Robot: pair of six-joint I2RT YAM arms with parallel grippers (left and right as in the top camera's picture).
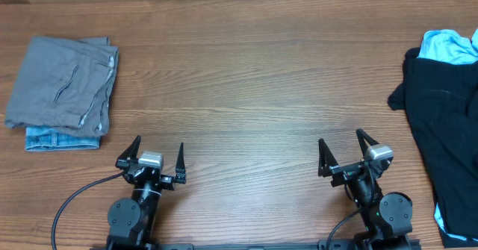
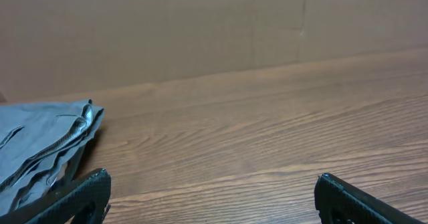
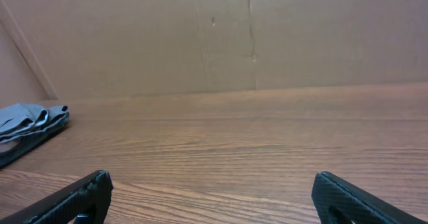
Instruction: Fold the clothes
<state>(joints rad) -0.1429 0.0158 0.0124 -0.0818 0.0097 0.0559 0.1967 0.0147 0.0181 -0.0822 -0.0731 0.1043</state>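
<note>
A black trouser-like garment (image 1: 444,130) lies crumpled at the table's right edge, with a light blue T-shirt (image 1: 450,46) at its top end. At the far left a folded grey piece (image 1: 63,82) rests on a folded denim piece (image 1: 61,138); the grey piece (image 2: 37,144) also shows at the left of the left wrist view and small at the left of the right wrist view (image 3: 30,120). My left gripper (image 1: 158,151) stands open near the front edge, nothing between its fingers. My right gripper (image 1: 340,141) is open too, left of the black garment and apart from it.
The wooden table (image 1: 246,78) runs between the two piles. A brown cardboard wall (image 3: 227,30) stands behind the table's far edge. A black cable (image 1: 75,198) loops from the left gripper toward the front edge.
</note>
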